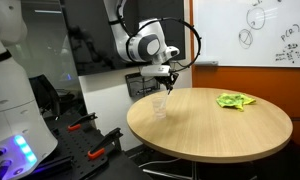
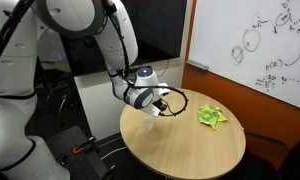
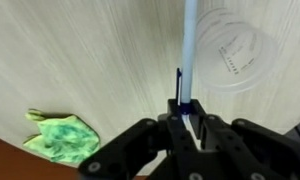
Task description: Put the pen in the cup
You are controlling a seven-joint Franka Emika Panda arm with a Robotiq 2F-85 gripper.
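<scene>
Pen [image 3: 190, 50]: pinched in your tool [image 3: 190, 125], long axis pointing straight out from it, crossing the rim edge of the cup [image 3: 240, 55], not its centre; you likely need a small sideways shift.

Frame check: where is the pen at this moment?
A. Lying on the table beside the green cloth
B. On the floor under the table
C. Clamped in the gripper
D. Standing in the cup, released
C: the wrist view shows the pen clamped in the gripper, its shaft reaching out past the edge of the clear cup.
</scene>
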